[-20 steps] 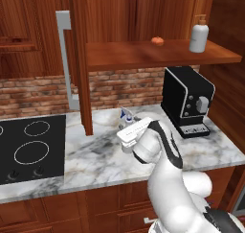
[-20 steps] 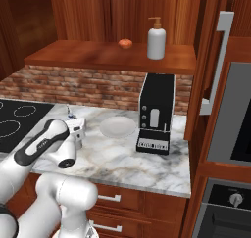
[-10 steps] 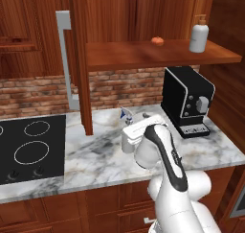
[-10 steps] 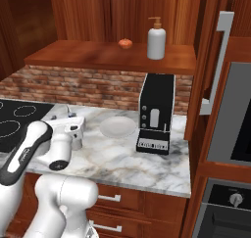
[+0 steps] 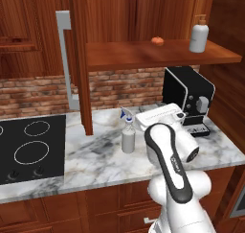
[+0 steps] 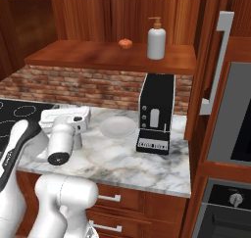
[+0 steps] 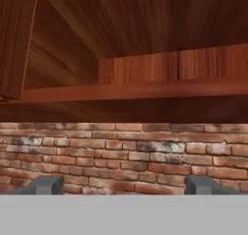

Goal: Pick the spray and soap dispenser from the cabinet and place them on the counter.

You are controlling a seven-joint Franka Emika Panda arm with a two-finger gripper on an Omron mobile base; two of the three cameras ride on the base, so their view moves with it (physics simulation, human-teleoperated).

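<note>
The spray [image 5: 127, 136], a slim grey-white bottle with a blue-and-white trigger, stands upright on the marble counter [image 5: 95, 156] just right of the open cabinet door. The soap dispenser [image 5: 198, 35] [image 6: 156, 39], tall with an orange pump, stands at the right end of the cabinet shelf [image 5: 139, 54] [image 6: 98, 56]. My gripper [image 5: 157, 117] [image 6: 64, 118] hovers over the counter right of the spray, apart from it, pointing at the brick wall. In the hand view the gripper [image 7: 123, 185] is open, wide apart, with nothing between the fingertips [image 7: 46, 184].
A black coffee machine [image 5: 189, 100] [image 6: 157, 112] stands at the counter's right, with a white plate [image 6: 117, 127] beside it. A small orange thing [image 5: 157, 40] lies on the shelf. The black cooktop [image 5: 28, 148] is at the left. The door's silver handle [image 5: 64, 59] hangs nearby.
My hand has drawn up and to the right, away from the spray, which stays standing on the counter. The jaws stay wide apart.
</note>
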